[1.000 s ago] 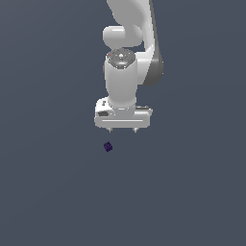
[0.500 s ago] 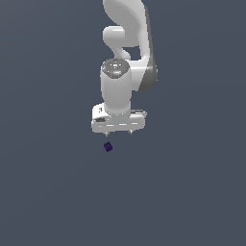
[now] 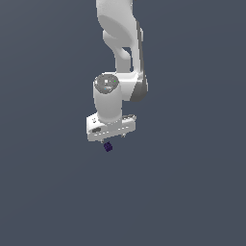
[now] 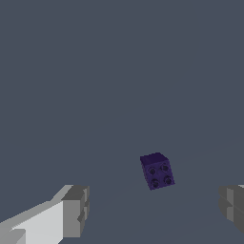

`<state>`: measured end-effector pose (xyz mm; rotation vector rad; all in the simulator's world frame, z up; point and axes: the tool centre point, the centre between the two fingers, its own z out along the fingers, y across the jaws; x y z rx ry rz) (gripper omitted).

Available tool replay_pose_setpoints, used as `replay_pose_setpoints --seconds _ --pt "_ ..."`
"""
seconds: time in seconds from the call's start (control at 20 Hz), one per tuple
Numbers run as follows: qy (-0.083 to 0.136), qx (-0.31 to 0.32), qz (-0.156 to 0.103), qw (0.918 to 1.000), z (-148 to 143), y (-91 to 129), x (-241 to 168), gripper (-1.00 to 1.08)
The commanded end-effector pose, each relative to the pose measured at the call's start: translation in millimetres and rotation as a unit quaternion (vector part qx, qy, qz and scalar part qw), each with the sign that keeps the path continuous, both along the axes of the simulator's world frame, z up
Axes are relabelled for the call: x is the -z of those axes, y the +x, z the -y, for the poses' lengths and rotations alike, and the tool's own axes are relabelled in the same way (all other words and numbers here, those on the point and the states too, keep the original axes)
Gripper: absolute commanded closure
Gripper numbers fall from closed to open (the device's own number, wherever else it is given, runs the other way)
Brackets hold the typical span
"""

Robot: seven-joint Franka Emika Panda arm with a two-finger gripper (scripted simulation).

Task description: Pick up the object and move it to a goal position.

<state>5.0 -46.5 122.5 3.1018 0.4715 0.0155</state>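
The claw [image 4: 152, 209] was spread wide, and the purple cube [image 4: 157, 170] lay between its fingers [image 4: 74, 210], slightly ahead of the tips.

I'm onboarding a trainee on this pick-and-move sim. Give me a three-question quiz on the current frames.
1. True or false: the pincer is shut on the cube.
2. Wrist view: the cube lies (a) between the fingers, (b) outside them, (c) clamped.
3. What marks show on one cube face?

Key: 1. False; the fingers stand apart, the cube untouched. 2. a. 3. Four dark round dimples.
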Motion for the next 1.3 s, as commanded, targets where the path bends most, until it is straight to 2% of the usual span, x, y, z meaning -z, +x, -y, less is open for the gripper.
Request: replay_pose_setpoints --seconds 0.0,0.6,1.25 --pt "-0.001 -0.029 -0.001 0.9996 7.5 -1.6 11.7 -0.92" --pt "0.000 -0.113 -0.005 0.9936 28.6 -8.3 46.2 -0.92" --pt "0.001 -0.121 -0.006 0.9926 31.2 -9.8 62.1 -0.92"
